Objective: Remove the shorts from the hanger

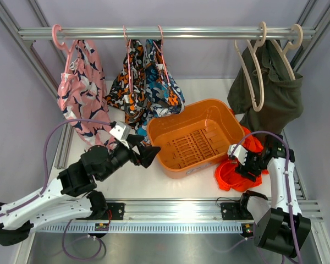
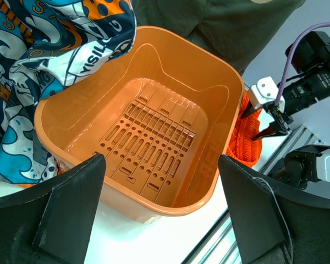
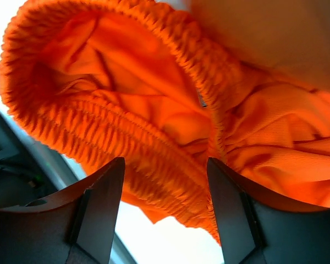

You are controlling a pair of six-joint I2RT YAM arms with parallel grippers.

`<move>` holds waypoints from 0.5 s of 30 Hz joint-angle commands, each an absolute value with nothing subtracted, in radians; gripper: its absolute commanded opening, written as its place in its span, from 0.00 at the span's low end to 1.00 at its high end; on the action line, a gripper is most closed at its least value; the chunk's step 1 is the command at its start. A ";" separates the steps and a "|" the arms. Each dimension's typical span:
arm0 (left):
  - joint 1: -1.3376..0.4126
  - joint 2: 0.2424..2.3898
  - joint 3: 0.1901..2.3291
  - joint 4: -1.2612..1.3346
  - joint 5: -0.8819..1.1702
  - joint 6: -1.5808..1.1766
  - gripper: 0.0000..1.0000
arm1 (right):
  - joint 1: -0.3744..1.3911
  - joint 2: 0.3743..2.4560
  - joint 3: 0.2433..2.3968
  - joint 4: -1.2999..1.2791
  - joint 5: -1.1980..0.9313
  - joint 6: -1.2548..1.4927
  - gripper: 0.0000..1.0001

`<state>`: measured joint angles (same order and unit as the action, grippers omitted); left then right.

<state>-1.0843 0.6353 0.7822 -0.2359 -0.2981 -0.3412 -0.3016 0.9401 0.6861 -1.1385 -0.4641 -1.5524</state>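
Bright orange-red shorts (image 1: 234, 168) lie crumpled on the table right of the orange basket (image 1: 159, 132); they fill the right wrist view (image 3: 170, 110). My right gripper (image 1: 243, 165) is open just above them, a finger on each side of the elastic waistband, not closed on it. Dark olive green shorts (image 1: 267, 99) hang from beige hangers (image 1: 257, 77) on the rail. Printed shorts hang at left: pink (image 1: 80, 93), orange-and-dark (image 1: 131, 88), blue (image 1: 162, 88). My left gripper (image 1: 148, 154) is open and empty at the basket's left edge (image 2: 154, 204).
A metal rail (image 1: 209, 33) crosses the back with pink hangers (image 1: 58, 34) at left. The basket's slotted bottom (image 2: 148, 148) holds nothing. An aluminium rail (image 1: 170, 208) runs along the near table edge. Frame posts stand at both sides.
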 commanded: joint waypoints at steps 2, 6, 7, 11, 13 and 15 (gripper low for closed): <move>-1.085 0.637 0.790 -0.196 -0.328 -0.348 0.89 | -0.305 0.917 0.745 -1.167 -0.549 -1.643 0.65; -1.085 0.635 0.787 -0.195 -0.327 -0.351 0.89 | -0.305 0.925 0.833 -1.291 -0.612 -1.721 0.64; -1.083 0.637 0.787 -0.195 -0.327 -0.351 0.89 | -0.305 0.928 0.845 -1.313 -0.620 -1.721 0.63; -1.085 0.637 0.782 -0.186 -0.325 -0.348 0.89 | -0.305 0.925 0.823 -1.228 -0.574 -1.665 0.63; -1.085 0.643 0.781 -0.178 -0.318 -0.344 0.89 | -0.305 0.930 0.775 -1.103 -0.506 -1.637 0.62; -1.083 0.647 0.782 -0.170 -0.311 -0.336 0.89 | -0.305 0.936 0.707 -1.028 -0.474 -1.635 0.62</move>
<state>-1.0843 0.6388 0.7822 -0.2367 -0.2985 -0.3412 -0.3016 0.9276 0.7776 -1.1591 -0.5365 -1.6470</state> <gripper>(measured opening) 0.887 0.625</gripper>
